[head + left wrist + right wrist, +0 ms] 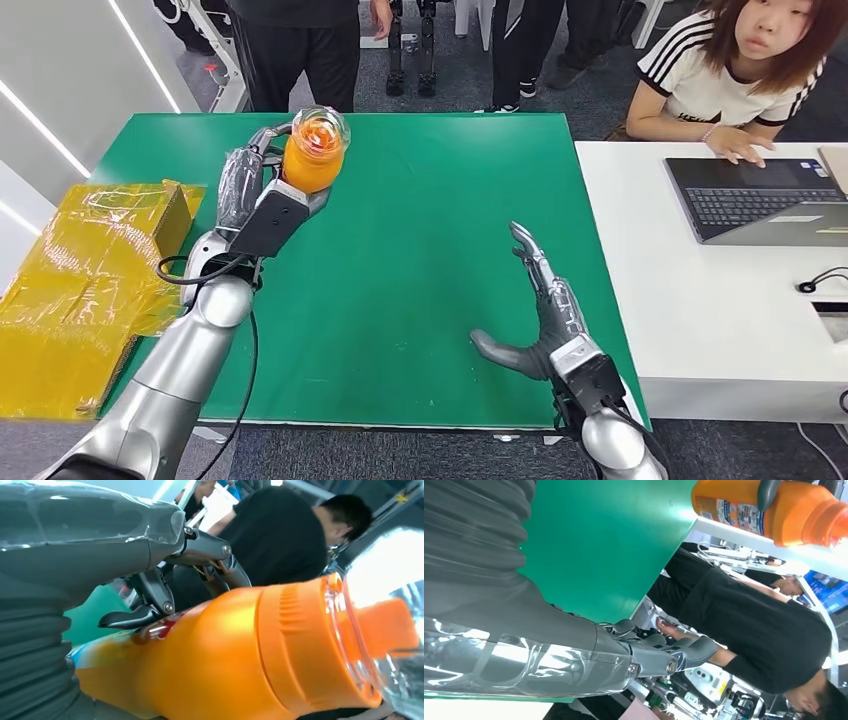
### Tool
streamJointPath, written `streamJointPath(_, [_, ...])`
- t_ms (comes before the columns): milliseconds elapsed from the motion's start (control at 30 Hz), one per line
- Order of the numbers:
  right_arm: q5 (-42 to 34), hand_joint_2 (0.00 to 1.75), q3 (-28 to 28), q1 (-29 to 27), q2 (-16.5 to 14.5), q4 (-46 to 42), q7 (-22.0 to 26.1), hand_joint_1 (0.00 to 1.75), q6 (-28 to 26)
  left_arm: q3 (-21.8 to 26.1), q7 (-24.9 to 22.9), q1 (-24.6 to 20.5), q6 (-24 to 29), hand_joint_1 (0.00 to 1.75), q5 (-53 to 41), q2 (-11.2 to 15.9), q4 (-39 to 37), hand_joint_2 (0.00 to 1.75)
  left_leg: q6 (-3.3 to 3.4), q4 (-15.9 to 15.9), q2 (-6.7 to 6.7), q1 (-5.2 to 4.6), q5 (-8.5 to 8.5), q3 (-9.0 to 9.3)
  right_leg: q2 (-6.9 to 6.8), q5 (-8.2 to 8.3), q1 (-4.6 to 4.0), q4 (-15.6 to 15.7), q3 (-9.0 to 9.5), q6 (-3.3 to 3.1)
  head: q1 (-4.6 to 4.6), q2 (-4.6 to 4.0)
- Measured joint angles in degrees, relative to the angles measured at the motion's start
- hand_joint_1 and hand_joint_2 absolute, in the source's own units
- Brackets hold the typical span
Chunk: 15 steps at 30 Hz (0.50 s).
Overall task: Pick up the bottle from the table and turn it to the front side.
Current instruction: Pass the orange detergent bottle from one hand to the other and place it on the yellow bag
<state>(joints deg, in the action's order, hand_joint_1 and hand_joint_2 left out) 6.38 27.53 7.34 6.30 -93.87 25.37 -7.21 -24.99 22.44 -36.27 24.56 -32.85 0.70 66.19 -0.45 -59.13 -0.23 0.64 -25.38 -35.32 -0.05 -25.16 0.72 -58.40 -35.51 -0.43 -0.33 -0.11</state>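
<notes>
Now left hand (262, 175) grips orange bottle (313, 152) above green table (420, 200); right hand (545, 320) spread flat over table, holding nothing.

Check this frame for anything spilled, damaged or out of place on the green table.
Nothing stands out. The left hand holds the orange bottle off the green table, capped, with no spill showing. The right hand is open above the table. Yellow wrapped packages sit on the table.
</notes>
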Motion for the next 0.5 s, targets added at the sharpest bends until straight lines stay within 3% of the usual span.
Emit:
streamJointPath(100, [0.18,1.75,-0.42,-1.35,0.63,-1.10,1.00,0.00,-0.90,-0.01,-2.69,-0.42,4.49,1.75,-10.47,2.40,0.80,1.75,0.00,0.00,0.05,0.00,0.00,0.00,0.06,0.01,0.00,-0.01,0.01,-0.02,0.02,0.00])
streamJointPath(233, [-0.84,1.75,-1.73,-4.84,2.20,-3.29,3.29,0.00,-2.50,0.17,-7.53,-1.92,11.26,1.75,-32.21,10.10,1.83,1.75,-0.02,0.02,0.24,0.00,-0.01,0.07,0.24,0.03,0.00,-0.03,-0.01,-0.06,-0.01,0.00])
streamJointPath(333, [-1.34,1.75,-2.72,-6.46,3.31,-4.83,3.69,0.00,-3.14,0.75,-8.32,-2.40,12.70,1.75,-39.03,15.28,2.03,1.75,-0.04,0.04,0.24,0.01,-0.02,0.09,0.24,0.01,-0.01,-0.03,-0.02,-0.07,0.00,0.00])
streamJointPath(500, [-1.33,1.75,-3.74,-9.10,4.05,-6.93,4.61,0.00,-4.35,0.91,-12.61,-2.34,13.09,1.75,-50.40,19.65,1.91,1.75,-0.04,0.04,0.19,0.01,-0.02,0.06,0.16,-0.02,-0.01,-0.02,-0.01,-0.04,0.01,0.00])
